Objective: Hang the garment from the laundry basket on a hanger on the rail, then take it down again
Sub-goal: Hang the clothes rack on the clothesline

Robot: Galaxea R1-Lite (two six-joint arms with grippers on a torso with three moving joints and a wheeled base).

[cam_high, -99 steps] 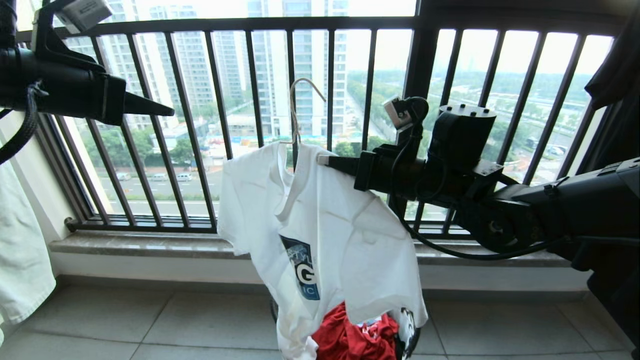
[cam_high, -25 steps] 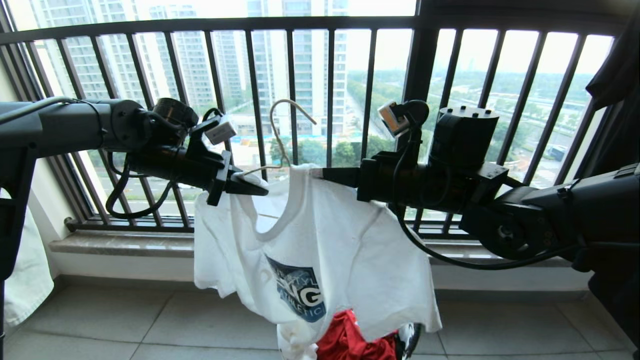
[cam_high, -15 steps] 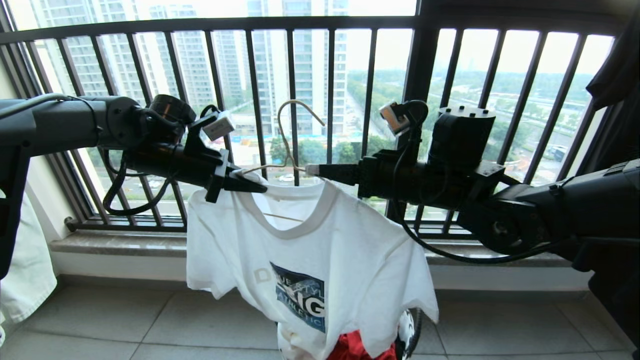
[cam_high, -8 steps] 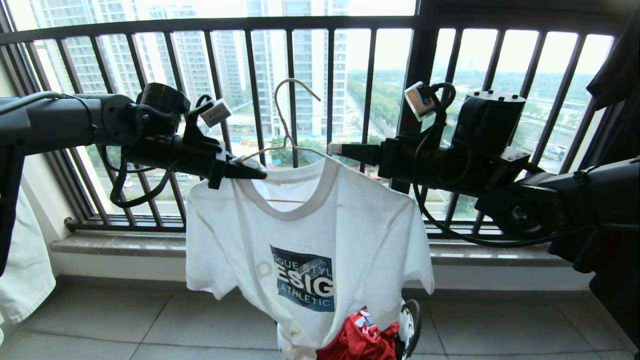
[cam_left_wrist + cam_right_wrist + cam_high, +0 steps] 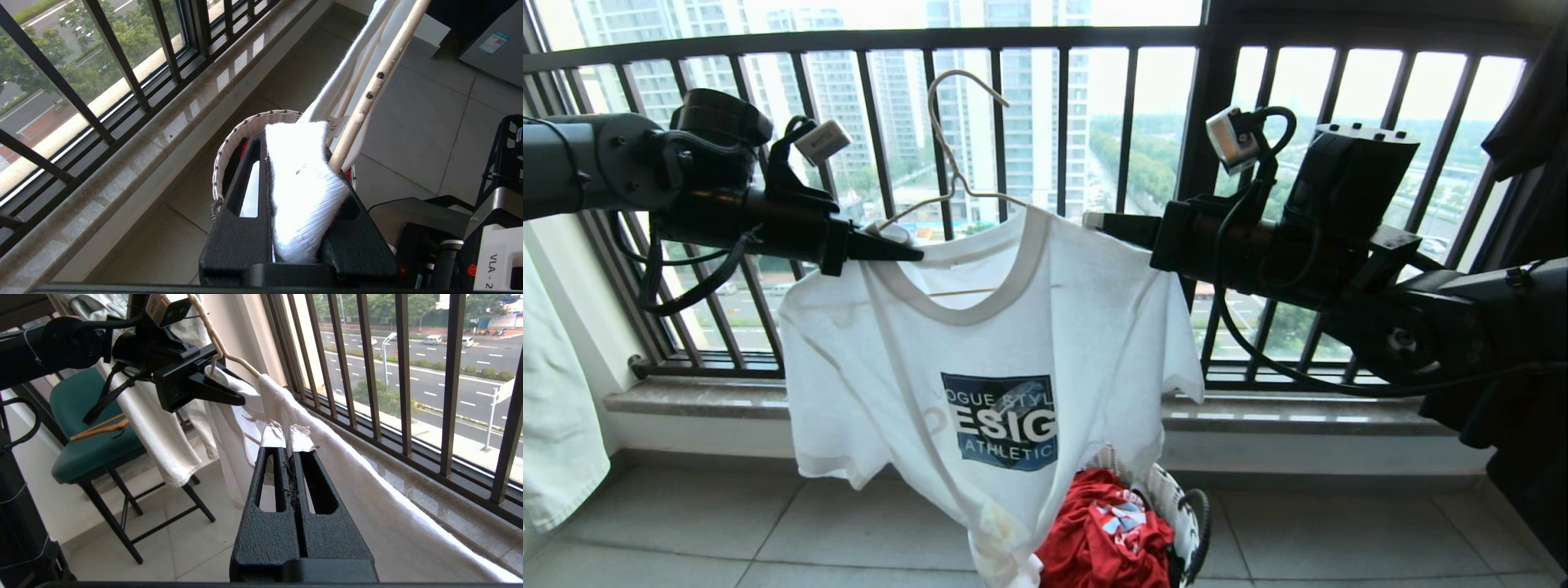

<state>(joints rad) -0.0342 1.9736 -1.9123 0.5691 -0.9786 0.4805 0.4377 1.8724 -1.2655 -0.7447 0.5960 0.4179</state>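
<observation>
While airborne: 1 garment (image 5: 980, 343), 2 grippers.

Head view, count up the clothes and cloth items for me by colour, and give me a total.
White: 2, the T-shirt on the hanger and a hanging cloth at far left.
Red: 1, the garment in the basket.
Dark: 1, a garment at far right.
Total: 4

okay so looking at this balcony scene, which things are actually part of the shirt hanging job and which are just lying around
Part of the job:
- white T-shirt
- wire hanger
- left gripper, shut on the T-shirt's shoulder and the hanger
- right gripper, shut at the other shoulder
- laundry basket

Just lying about:
- red garment in the basket
- green chair
- white cloth
</observation>
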